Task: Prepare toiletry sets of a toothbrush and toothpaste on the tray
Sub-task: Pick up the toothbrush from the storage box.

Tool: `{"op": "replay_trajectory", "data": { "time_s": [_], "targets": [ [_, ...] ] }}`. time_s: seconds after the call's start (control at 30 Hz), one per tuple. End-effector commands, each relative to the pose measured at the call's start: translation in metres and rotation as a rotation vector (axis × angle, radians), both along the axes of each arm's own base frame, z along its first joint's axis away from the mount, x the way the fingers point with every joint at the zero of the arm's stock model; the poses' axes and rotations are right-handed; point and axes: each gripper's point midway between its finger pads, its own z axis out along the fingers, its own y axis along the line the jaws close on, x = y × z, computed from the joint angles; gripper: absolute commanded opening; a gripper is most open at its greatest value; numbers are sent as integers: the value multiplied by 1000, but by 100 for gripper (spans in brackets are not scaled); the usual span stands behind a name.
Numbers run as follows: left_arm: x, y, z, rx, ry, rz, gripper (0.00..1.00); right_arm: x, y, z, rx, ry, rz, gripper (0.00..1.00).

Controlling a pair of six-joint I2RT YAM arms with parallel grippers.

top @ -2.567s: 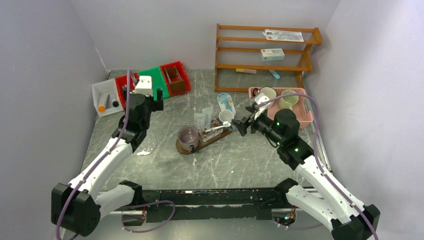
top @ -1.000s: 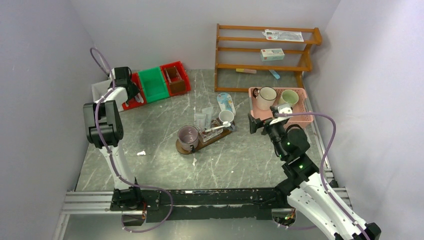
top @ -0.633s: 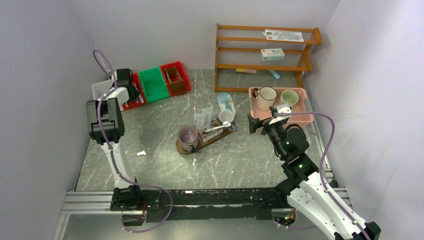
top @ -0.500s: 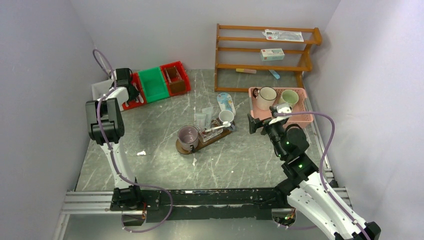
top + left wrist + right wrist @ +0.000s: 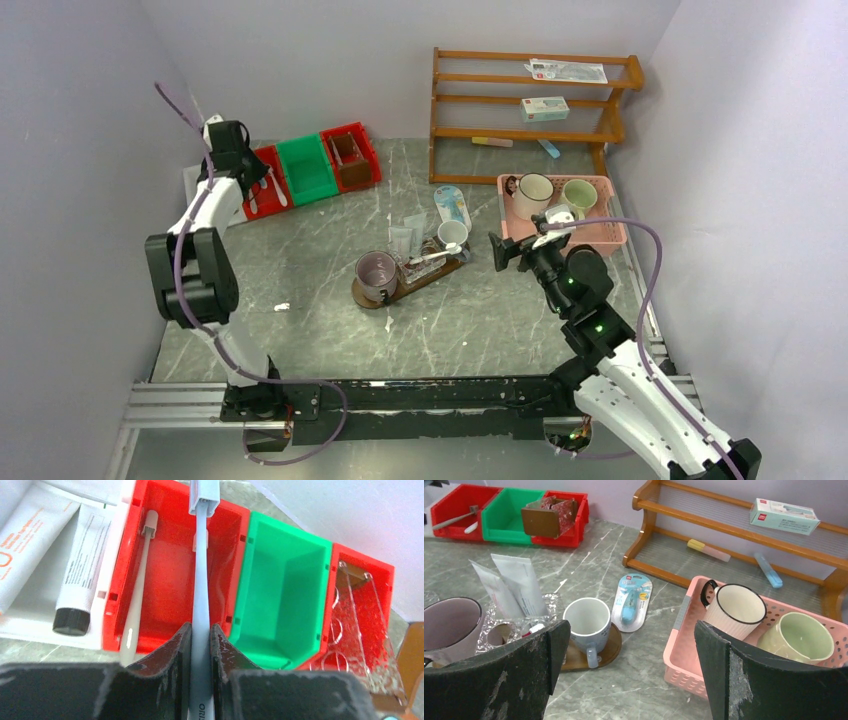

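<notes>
My left gripper is shut on the handle of a pale toothbrush, which hangs over the left red bin. A second white toothbrush lies in that bin. In the top view the left gripper is at the back left. The dark wooden tray carries a purple mug, a white mug and a white toothbrush between them. Two white tubes stand on the tray. My right gripper is open and empty, between the tray and the pink basket.
A white bin with toothpaste tubes sits left of the red bin; a green bin and a red bin with a clear, brown-ended holder sit right. The basket holds two mugs. A wooden shelf stands behind, a blister pack lies nearby.
My left gripper has shut on a toothbrush in the red bin and lifted it while the arm stretched toward the back. The right gripper has edged slightly right.
</notes>
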Motion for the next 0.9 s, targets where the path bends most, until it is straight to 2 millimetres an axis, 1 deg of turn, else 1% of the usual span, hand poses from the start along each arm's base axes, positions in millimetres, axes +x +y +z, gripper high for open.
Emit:
{"op": "replay_trajectory", "data": {
  "time_s": [0.0,0.03,0.13,0.17,0.23,0.33,0.43,0.47,0.53,0.57,0.6,0.73,0.8,0.87],
  "targets": [
    [-18,-14,27,0,-70,-98,5,-5,8,12,25,11,46,100],
    [-25,-17,40,4,-97,-117,5,-6,8,14,33,16,46,100],
    [-40,-29,61,12,-149,-176,5,-9,10,17,39,31,64,100],
    [-46,-35,66,12,-166,-204,5,-10,12,21,43,26,74,100],
    [-58,-46,79,13,-207,-255,5,-14,14,20,33,49,95,100],
    [-76,-70,100,15,-307,-352,5,-15,14,21,43,68,96,100],
    [-97,-99,123,44,-416,-463,5,-18,20,27,42,72,133,100],
    [-105,-109,125,55,-439,-501,5,-19,22,29,43,70,144,100],
    [-118,-129,138,95,-494,-573,5,-21,24,34,48,66,161,100],
    [-125,-140,141,114,-504,-609,5,-23,27,36,48,63,178,100],
    [-133,-149,148,141,-530,-639,5,-24,29,37,45,64,193,100],
    [-168,-184,166,212,-644,-755,5,-26,37,39,42,71,238,100],
    [-188,-200,174,241,-705,-813,5,-28,42,42,45,71,267,100],
    [-204,-209,180,267,-759,-854,5,-30,48,46,56,69,300,100]
  ]
}}
